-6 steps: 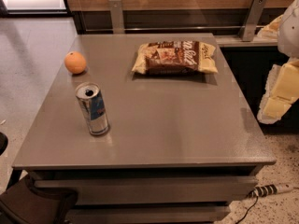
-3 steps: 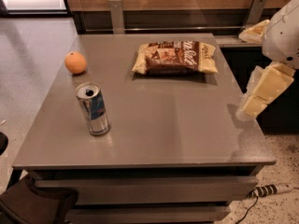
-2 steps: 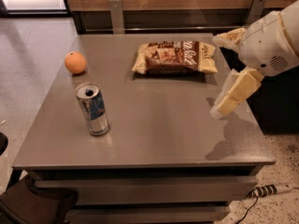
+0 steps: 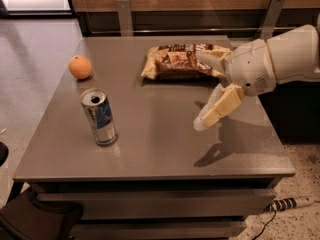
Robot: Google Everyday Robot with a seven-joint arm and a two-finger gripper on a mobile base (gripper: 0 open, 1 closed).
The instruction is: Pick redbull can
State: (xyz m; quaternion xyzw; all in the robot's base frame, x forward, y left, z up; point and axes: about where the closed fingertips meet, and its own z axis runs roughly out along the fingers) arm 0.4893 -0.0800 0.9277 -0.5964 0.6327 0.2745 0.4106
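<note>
The redbull can (image 4: 99,116) stands upright on the left front part of the grey table (image 4: 155,144); it is slim, silver and blue, with a dark mouth hole in its silver top. My gripper (image 4: 207,89) reaches in from the right above the table's right middle, well to the right of the can and apart from it. Its two cream fingers are spread wide, one (image 4: 217,108) pointing down-left, the other (image 4: 210,60) over the snack bag. It holds nothing.
A round orange fruit (image 4: 80,67) lies at the table's left rear. A brown snack bag (image 4: 181,61) lies at the rear middle, just under my upper finger. A wooden wall with metal brackets stands behind. A power strip (image 4: 290,203) lies on the floor at right.
My arm has swung in from the right edge leftward over the table, towards the can. The can, fruit and bag have not moved.
</note>
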